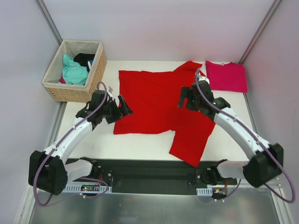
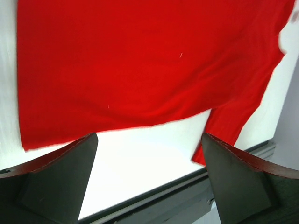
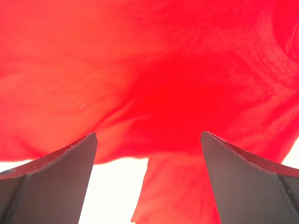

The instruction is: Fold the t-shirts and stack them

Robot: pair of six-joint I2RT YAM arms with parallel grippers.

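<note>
Pink t-shirt (image 1: 226, 76) folded, upper right. Red t-shirt (image 1: 149, 100) at centre, still spread and uneven. Left gripper (image 1: 120, 108), right gripper (image 1: 186, 99) wide, empty. Folding and stacking left.

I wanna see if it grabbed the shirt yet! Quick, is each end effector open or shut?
Left end effector: open, holding nothing, by the red t-shirt's edge.
Right end effector: open, holding nothing, above the red t-shirt.

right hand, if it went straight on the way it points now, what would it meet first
The red t-shirt: the right hand, open, points straight at its spread cloth, which fills the gap between the fingers. How far off the cloth lies is unclear.
</note>
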